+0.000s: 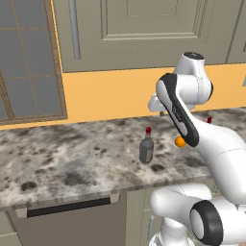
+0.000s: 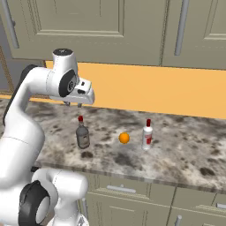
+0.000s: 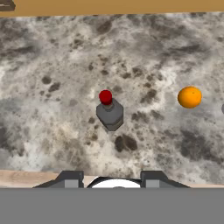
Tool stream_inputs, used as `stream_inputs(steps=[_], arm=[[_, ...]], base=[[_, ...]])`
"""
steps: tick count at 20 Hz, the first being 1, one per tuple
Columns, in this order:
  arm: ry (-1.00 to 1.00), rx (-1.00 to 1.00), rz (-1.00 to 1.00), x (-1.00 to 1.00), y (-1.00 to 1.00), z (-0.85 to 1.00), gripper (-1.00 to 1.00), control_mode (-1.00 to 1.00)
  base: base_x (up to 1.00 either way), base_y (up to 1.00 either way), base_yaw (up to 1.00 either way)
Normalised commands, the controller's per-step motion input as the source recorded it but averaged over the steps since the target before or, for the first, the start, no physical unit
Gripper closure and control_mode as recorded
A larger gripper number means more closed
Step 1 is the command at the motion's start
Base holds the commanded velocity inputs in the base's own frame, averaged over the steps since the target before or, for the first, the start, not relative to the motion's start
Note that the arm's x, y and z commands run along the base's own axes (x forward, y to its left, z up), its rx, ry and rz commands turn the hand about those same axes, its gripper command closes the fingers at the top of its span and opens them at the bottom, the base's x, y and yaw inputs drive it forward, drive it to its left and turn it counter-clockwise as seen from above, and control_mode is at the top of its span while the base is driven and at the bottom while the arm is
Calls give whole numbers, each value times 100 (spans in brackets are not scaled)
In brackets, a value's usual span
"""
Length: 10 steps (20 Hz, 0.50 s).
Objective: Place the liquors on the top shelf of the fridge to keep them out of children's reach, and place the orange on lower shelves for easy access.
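Observation:
A grey-brown liquor bottle (image 1: pixel 146 149) (image 2: pixel 82 134) (image 3: pixel 109 113) with a red cap stands upright on the mottled stone counter (image 1: pixel 72 158) (image 2: pixel 185 145). My gripper (image 2: pixel 73 104) (image 3: pixel 111 177) hangs well above and slightly in front of it, pointing down, open with nothing between its fingers. The orange (image 2: pixel 124 138) (image 3: pixel 190 97) (image 1: pixel 179 141) lies on the counter just right of that bottle. A second, paler liquor bottle (image 2: pixel 147 134) stands right of the orange; in the left base view my arm hides all but its red cap (image 1: pixel 209 119). The fridge and its shelves are out of view.
Beige wall cupboards (image 2: pixel 110 26) hang above an orange back wall (image 2: pixel 167 88). A window (image 1: pixel 26 57) sits at the far left. Beige drawers (image 2: pixel 132 198) lie below the counter's front edge, and a dark slot (image 1: pixel 67 207) runs under it at left.

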Motion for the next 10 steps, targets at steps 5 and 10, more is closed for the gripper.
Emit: stream_inputs(steps=[5,10], arm=[[-3,0,4,-8,0,-20,-100,-100],[-26,1,27,-27,-3,-35,-100,-100]], base=[[0,0,0],[0,0,0]])
